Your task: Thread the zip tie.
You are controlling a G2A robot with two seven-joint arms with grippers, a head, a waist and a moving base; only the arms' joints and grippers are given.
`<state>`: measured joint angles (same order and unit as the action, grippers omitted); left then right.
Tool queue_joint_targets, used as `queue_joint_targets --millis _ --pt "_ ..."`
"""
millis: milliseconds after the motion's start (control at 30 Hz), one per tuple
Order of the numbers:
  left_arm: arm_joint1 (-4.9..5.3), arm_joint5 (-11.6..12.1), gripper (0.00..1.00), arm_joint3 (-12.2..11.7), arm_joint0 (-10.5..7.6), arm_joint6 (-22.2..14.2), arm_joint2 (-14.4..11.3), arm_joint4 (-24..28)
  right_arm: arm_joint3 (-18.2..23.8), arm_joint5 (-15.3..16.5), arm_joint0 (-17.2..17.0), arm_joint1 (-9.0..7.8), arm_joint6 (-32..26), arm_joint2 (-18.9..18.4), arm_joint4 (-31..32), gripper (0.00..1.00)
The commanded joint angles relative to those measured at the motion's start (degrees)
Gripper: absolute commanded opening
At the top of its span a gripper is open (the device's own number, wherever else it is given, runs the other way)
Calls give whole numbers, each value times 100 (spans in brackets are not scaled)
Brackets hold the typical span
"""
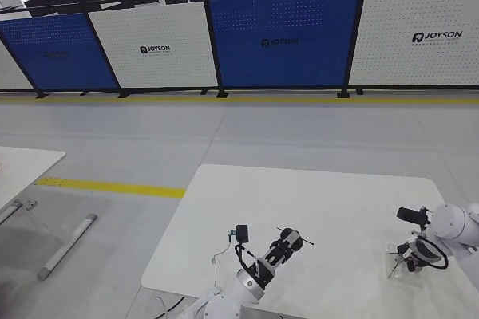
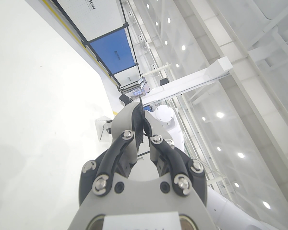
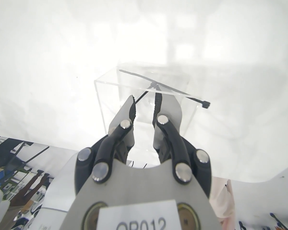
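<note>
Arm pose first: left arm comes up over the near edge of the white table (image 1: 327,207), forearm angled away to the right, wrist roughly level. The left gripper (image 1: 294,238) sits over the near middle of the tabletop. Its fingers (image 2: 134,120) are clenched on a thin black zip tie (image 1: 305,239), which crosses the tips and sticks out on both sides. In the left wrist view a short length pokes past the fingertips.

Right arm stands at the table's right edge, wrist bent inward. The right gripper (image 1: 401,257) points down at a small clear box (image 3: 108,106) near the near right corner. Jaws stand part-way apart with nothing pinched between them, tips just at the box's upper rim. A second zip tie (image 3: 136,77) lies slantwise across the box top, its head hanging past one corner. Another thin black strip runs from one fingertip up to it; cannot tell whether that is a separate tie or a reflection.

The two grippers are well apart, with broad white tabletop between them running on to the far edge. Beyond lie grey floor, a yellow floor line (image 1: 112,187), a side table (image 1: 16,163) at left, then blue and white pegboard panels (image 1: 279,40).
</note>
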<state>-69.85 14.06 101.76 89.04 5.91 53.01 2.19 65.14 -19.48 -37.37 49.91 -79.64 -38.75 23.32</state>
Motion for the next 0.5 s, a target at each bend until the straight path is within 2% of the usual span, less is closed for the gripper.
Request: queue_joint_targets --millis 0,333,467 --pt "0 0 0 0 0 0 0 0 -45 0 28 35 0 26 25 20" --pt "0 0 0 0 0 0 0 0 -306 0 163 204 0 129 80 14" --pt "0 0 0 0 0 0 0 0 -397 0 204 260 0 162 100 7"
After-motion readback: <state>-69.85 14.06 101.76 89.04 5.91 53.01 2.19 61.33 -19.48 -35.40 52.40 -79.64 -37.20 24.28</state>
